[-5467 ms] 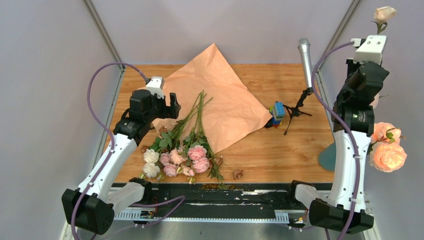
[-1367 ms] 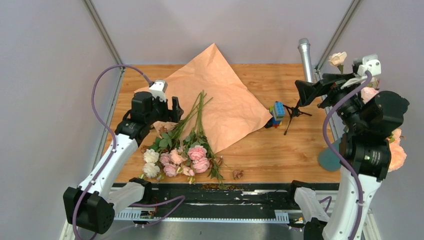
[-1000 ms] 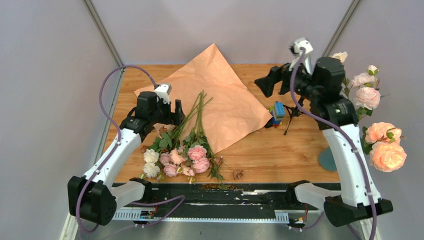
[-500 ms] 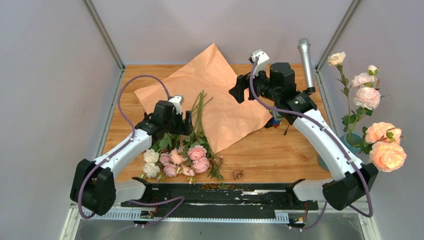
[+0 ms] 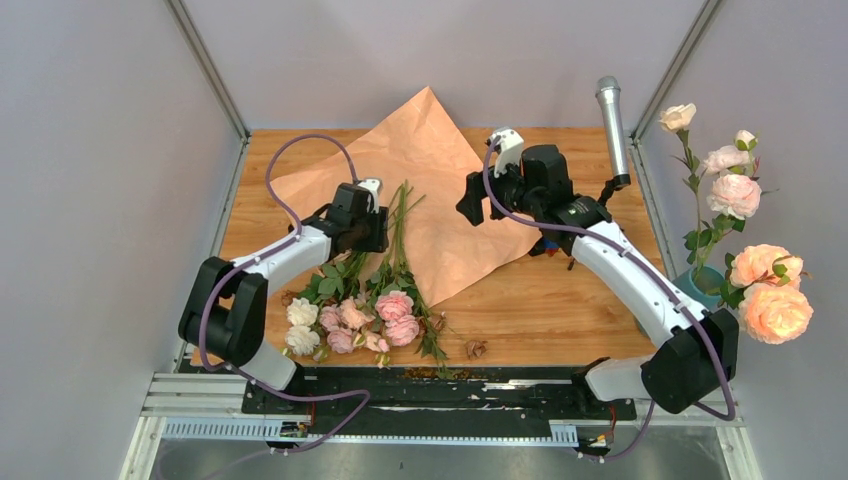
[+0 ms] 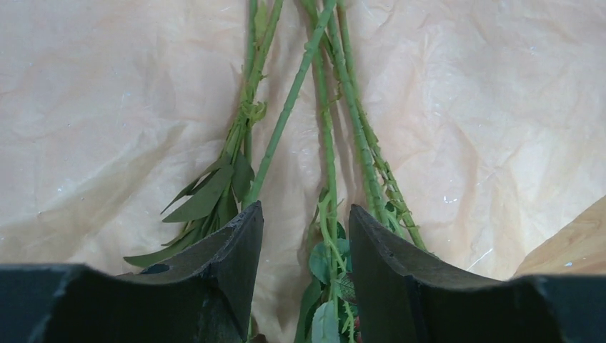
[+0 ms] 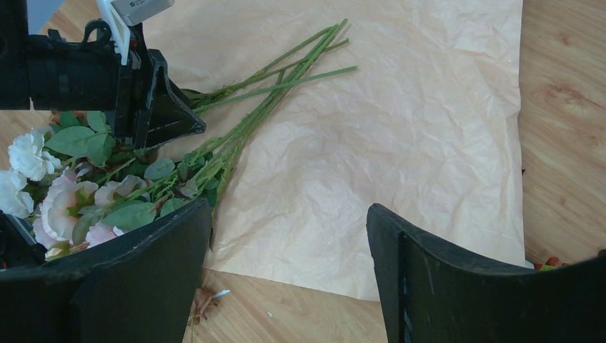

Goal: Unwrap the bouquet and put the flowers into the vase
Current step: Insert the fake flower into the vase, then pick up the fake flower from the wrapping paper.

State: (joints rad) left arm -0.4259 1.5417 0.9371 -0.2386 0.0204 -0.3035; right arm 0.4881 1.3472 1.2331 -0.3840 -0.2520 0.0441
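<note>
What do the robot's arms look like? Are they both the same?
Yes, they match. The left arm and right arm are smooth white tubes with chunky black joints. A thin purple cable loops along each one. The left pincer and right pincer are black, each with two wedge-shaped fingers.

A lab test booth: grey panels [image 5: 100, 200], aluminium posts [image 5: 205, 65].

Left gripper [image 5: 384, 228] low at the green stems of the flowers [image 5: 395, 305] lying across unfolded kraft paper [image 5: 440, 170] on the wooden counter [image 5: 560, 300], right gripper [image 5: 472, 203] over the paper's right side, microphone [image 5: 611, 115] beyond it.
</note>
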